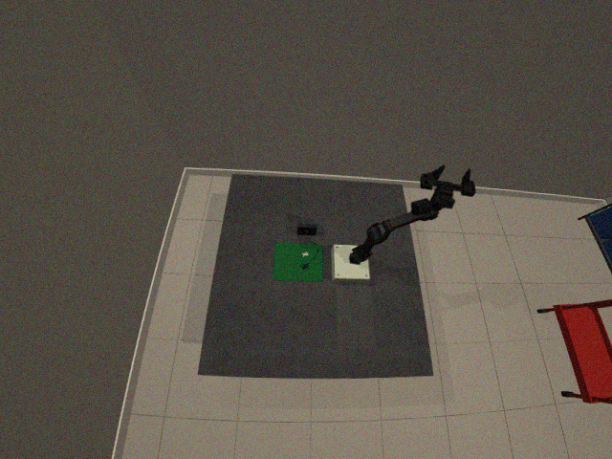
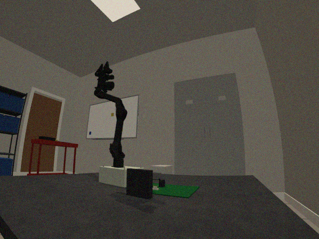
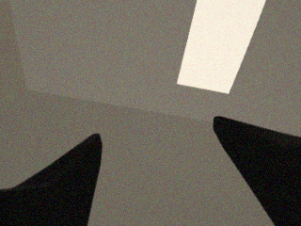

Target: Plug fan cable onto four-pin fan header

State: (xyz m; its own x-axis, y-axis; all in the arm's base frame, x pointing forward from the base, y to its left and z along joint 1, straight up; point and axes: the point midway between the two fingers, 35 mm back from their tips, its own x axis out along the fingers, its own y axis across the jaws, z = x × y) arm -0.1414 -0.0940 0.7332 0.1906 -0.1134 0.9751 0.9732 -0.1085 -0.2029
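While tool (image 1: 453,175) gapes upward, plug (image 1: 304,253) on board (image 1: 289,269) blurs.

- A bright green board (image 1: 292,269) is seen on a dark grey desk (image 1: 316,326).
- A black arm (image 1: 390,227) is mounted on a white base (image 1: 362,273).
- A black fan (image 2: 139,182) is shown.
- A red cart (image 1: 583,345) is shown beside blue shelving (image 2: 10,102).

Grey walls, whiteboard (image 2: 102,120), red cart (image 2: 54,143), ceiling light (image 2: 115,9).

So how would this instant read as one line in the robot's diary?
arm: raised high, off the green board | gripper: open, empty, pointing at the ceiling | plug: too small to judge
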